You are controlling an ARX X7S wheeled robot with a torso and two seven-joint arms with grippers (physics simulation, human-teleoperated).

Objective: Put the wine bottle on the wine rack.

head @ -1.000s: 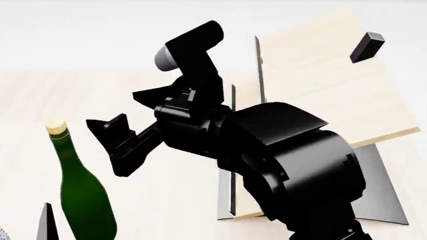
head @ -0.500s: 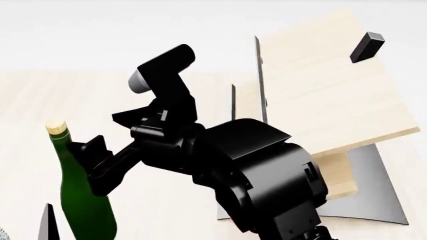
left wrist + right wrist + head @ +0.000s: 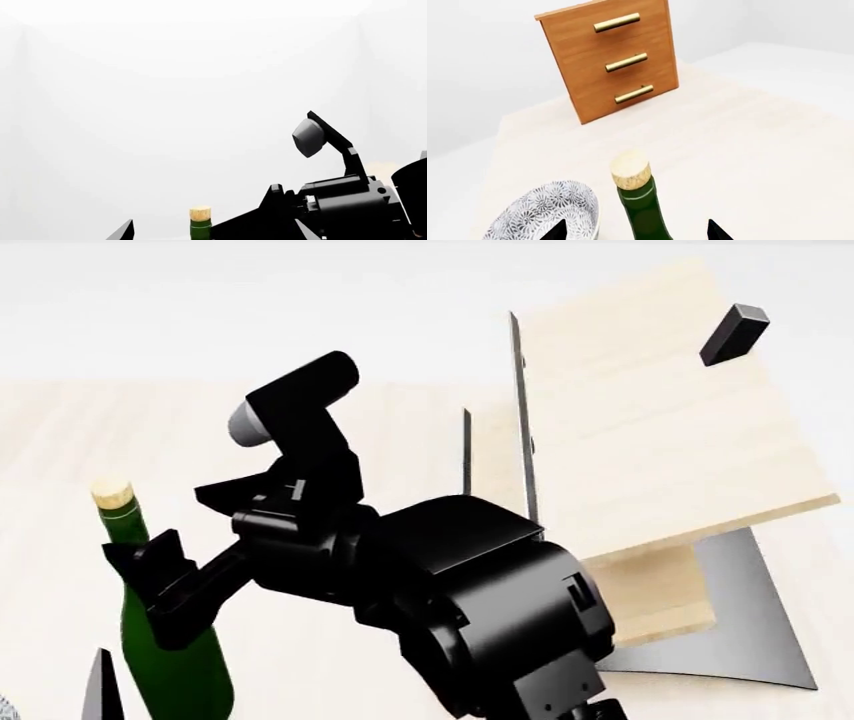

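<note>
Your right gripper (image 3: 167, 585) is spread wide and holds nothing; in the right wrist view its two fingertips (image 3: 557, 231) flank the wine bottle (image 3: 160, 630) with clear gaps on both sides, so the jaws straddle the neck without touching it. The bottle stands upright on the table (image 3: 747, 145), down at about 8 o'clock in the head view, with the patterned bowl (image 3: 547, 212) just beside it and the drawer cabinet (image 3: 610, 62) well apart behind. The wine rack (image 3: 641, 440) sits up at 2 o'clock in the head view, well away from the bottle.

Of your left gripper (image 3: 210, 231) only two dark tips show at the frame edge, set apart with nothing between them but the distant cork.

Treat the bottle as heavy, rigid, smooth glass: it is likely to slip under a light pinch and could break if it tips or drops. The tall, narrow shape probably makes it top-heavy to a nudge. You would do better closing on the upper body or shoulder than on the thin neck, squarely across the glass, and squeezing firmly before lifting.
</note>
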